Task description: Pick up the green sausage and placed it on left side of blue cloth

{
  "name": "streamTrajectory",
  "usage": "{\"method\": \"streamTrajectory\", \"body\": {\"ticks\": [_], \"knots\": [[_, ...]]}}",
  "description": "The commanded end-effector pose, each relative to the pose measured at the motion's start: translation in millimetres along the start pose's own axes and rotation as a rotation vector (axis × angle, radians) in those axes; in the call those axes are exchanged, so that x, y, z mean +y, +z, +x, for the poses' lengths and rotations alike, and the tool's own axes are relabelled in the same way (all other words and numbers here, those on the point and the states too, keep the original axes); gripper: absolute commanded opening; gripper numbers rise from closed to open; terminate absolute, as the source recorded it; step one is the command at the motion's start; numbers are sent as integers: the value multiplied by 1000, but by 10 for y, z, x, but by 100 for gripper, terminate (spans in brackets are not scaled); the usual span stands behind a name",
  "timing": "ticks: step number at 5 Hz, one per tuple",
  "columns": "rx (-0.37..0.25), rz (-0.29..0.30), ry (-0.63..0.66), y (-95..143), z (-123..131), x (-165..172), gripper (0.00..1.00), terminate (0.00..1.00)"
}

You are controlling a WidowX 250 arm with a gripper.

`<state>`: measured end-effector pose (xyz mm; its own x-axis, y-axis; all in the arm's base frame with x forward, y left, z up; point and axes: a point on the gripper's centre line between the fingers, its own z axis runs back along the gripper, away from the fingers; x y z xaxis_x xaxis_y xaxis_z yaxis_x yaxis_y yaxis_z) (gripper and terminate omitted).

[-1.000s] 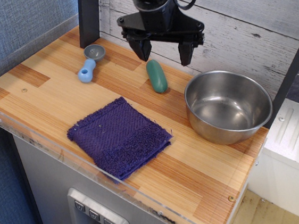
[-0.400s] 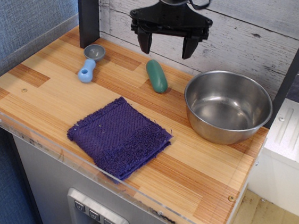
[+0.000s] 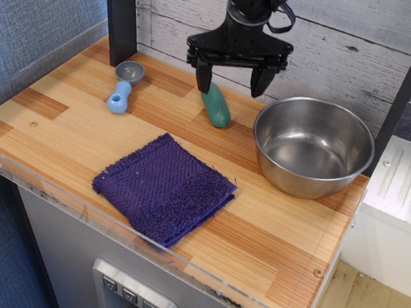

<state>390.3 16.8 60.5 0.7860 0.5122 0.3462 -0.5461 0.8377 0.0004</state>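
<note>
Left of the blue cloth, up toward the back wall, the light blue scoop lies idle on the surface. Behind the cloth, the green sausage hasn't budged, but the tool has dropped lower over the last second and now hangs right over the sausage's far end, spread wide, gripping nothing. That looks like the grab being lined up. The steel bowl waits right of the cloth.
</note>
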Motion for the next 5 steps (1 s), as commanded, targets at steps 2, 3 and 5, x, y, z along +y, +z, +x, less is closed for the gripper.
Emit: {"method": "streamTrajectory", "body": {"ticks": [2,3,5], "knots": [[-16,5,59,-164,67,179,100,0],[-3,31,60,-231,52,264,100,0],[7,30,-5,-362,-33,384,0,0]]}}
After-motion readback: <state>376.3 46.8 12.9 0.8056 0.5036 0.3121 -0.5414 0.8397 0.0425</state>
